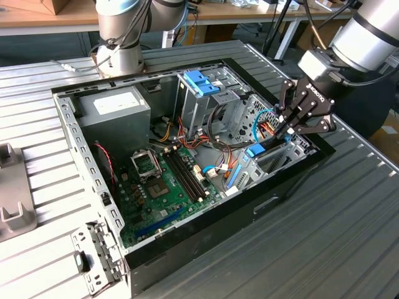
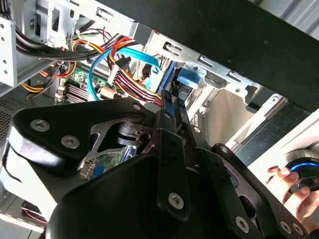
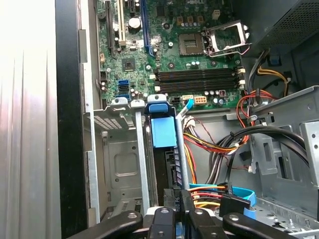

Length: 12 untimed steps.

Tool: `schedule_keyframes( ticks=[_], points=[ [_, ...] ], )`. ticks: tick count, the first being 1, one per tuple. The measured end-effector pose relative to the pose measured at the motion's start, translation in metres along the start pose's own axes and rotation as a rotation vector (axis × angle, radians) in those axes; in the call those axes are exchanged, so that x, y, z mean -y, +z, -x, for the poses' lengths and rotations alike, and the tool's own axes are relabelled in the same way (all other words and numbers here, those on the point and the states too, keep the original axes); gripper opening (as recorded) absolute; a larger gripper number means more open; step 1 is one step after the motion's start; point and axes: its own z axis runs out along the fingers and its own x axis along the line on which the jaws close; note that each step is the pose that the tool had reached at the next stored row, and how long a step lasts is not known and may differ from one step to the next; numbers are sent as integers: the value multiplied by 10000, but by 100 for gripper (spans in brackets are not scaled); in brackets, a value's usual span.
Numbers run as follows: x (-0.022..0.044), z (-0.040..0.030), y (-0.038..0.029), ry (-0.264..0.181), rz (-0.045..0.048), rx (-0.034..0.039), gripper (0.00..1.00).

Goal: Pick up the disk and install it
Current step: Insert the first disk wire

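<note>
The disk (image 3: 163, 130) is seen in the first wrist view standing on edge in the metal drive bay (image 3: 119, 164) at the front corner of the open computer case (image 1: 75, 134), its long axis running straight away from the gripper (image 3: 179, 211) toward the motherboard (image 3: 194, 55). The gripper is placed directly behind the disk's near end, in line with that axis, and in the exterior view its fingers (image 1: 288, 128) reach down into the same bay. The fingers appear to be pressed together on the disk's rear edge, though the contact itself is partly hidden.
</note>
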Motion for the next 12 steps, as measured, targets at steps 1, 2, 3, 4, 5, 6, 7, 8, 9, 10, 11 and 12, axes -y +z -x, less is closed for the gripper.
schedule_keyframes(
  ticks=[1, 2, 3, 4, 5, 6, 7, 8, 9, 10, 11, 12],
  points=[
    [0, 0, -2, -33, 2, -8, 17],
    [1, 0, -2, -80, 5, -17, 17],
    [1, 0, -2, -124, 8, -24, 17],
    [1, 0, -2, -180, 11, -32, 17],
    [1, 0, -2, -205, 14, -36, 17],
    [1, 0, -2, -208, 14, -37, 17],
    [1, 0, -2, -208, 14, -37, 17],
    [1, -1, 0, -209, 14, -35, 17],
    [2, -2, 1, -209, 15, -32, 17],
    [3, -4, 5, -210, 15, -26, 17],
    [3, -5, 7, -210, 15, -25, 17],
    [3, -6, 9, -211, 15, -22, 17]
  ],
)
